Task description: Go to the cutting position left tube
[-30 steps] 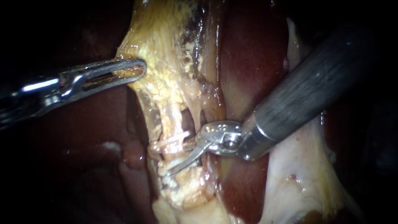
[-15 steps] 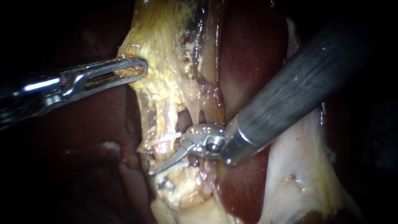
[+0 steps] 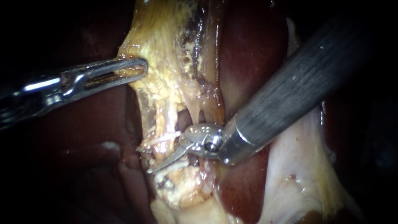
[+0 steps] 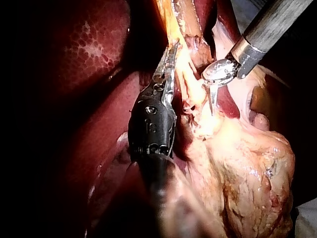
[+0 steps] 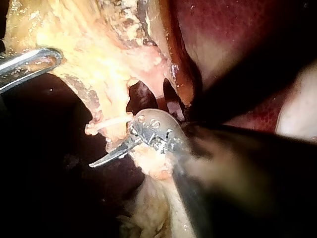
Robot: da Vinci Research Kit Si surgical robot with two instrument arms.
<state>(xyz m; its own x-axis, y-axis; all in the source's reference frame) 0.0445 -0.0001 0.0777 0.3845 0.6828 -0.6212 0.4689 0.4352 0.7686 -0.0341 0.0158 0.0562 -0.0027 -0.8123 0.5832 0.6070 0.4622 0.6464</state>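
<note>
Pale yellow and stringy, the left tube (image 3: 166, 124) runs down from the fatty yellow tissue (image 3: 166, 74). It lies over the liver (image 3: 248, 54), just beside the edge of the red-brown lobe, with a dark window between it and the neighbouring strand. Two white clips (image 3: 163, 139) cross it, one above the other, with a short bare stretch between them.

We judge the tube soft, light and wet. It will likely bend and slide away from a push rather than resist, and it may tear if dragged, so we would not grip the tube itself. The hold belongs on the fatty tissue above, and the bare stretch between the clips is the place for the blades.

Our right instrument (image 3: 150, 170) comes in from the upper right. Its blades are open, with a gap between them where the tube passes. One crosses the front of the tube between the clips and the other goes behind it, but we cannot tell whether they touch it.

Our left instrument (image 3: 139, 68) has its jaws closed on the edge of the yellow tissue, well apart from the clips, and we judge that this stretches the tube.
</note>
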